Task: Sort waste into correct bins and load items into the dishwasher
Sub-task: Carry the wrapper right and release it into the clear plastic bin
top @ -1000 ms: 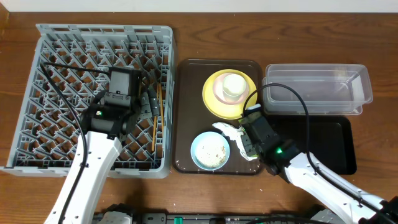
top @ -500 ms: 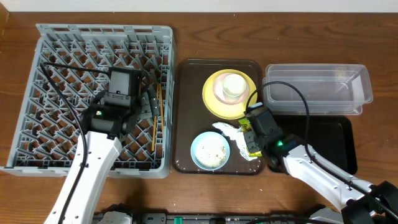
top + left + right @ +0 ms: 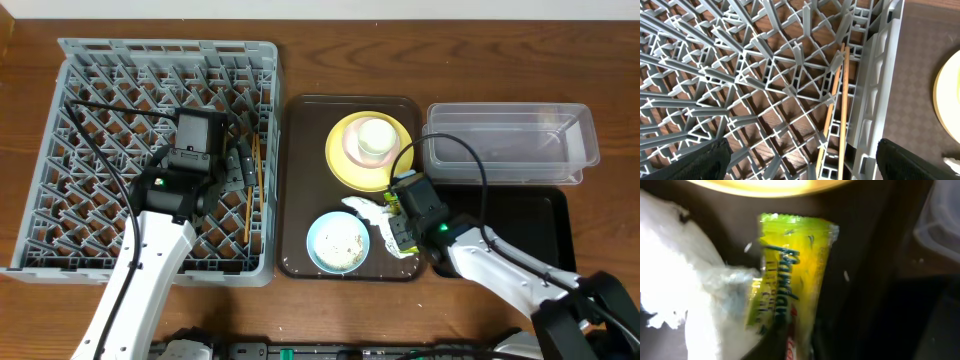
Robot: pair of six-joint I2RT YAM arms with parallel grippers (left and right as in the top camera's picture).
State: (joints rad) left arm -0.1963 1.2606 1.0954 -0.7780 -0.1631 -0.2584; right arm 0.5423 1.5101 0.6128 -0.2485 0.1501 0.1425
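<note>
Over the right side of the grey dishwasher rack (image 3: 120, 100) my left gripper (image 3: 238, 168) hangs open, holding nothing. Two wooden chopsticks (image 3: 837, 100) lie in the rack by its right wall, between and beyond the fingertips (image 3: 705, 160). On the brown tray, my right gripper (image 3: 400, 222) has its jaws closed on the lower end of the green-and-yellow snack wrapper (image 3: 790, 275). The white napkin (image 3: 685, 295) lies against the wrapper's left side. The yellow plate (image 3: 345, 160) carries a pale cup (image 3: 375, 138). A light blue bowl (image 3: 337, 242) holds crumbs.
The clear plastic tub (image 3: 510, 140) stands at the back right, with the black tray (image 3: 530, 235) just in front of it, partly under my right arm. The brown serving tray (image 3: 300, 180) sits between the rack and the bins.
My right gripper's jaws have narrowed onto the wrapper and the wrist has moved down. The left arm has not moved.
</note>
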